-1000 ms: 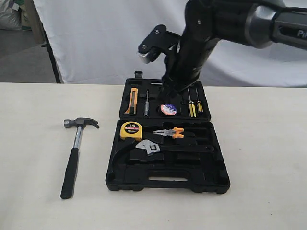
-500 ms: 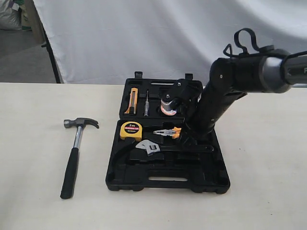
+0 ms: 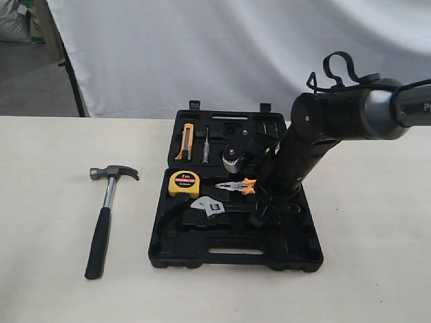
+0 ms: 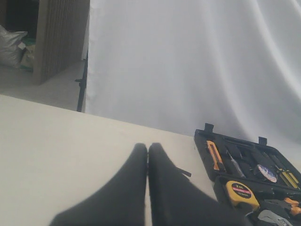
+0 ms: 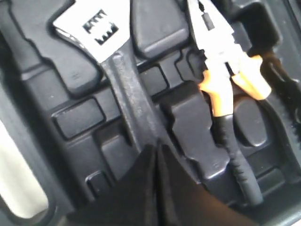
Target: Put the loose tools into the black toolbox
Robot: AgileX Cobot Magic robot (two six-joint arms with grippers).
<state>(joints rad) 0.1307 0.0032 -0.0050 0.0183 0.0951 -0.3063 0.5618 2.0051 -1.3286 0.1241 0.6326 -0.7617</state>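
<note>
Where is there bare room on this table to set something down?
Bare table lies left of the hammer, in the strip between hammer and black toolbox, along the front edge before the toolbox, and to its right, where the right arm comes in. Crowded: the toolbox's near half, where tape measure, pliers, wrench and the shut right gripper sit close together.

One large black moulded plastic toolbox (image 3: 296, 252) of two hinged halves. One steel claw hammer with a black handle (image 3: 108, 202). One silver adjustable wrench with a black handle (image 3: 210, 206). One yellow tape measure (image 3: 184, 183). One pair of steel pliers with orange grips (image 3: 237, 186). One orange utility knife (image 3: 186, 141). One dark tape roll with a purple-white label (image 4: 266, 173). One slim grey screwdriver (image 3: 206, 147) and two yellow-handled screwdrivers (image 4: 287, 175) — makes three drivers in all. One cream tabletop (image 3: 377, 222) — one white cloth backdrop (image 3: 168, 54).
</note>
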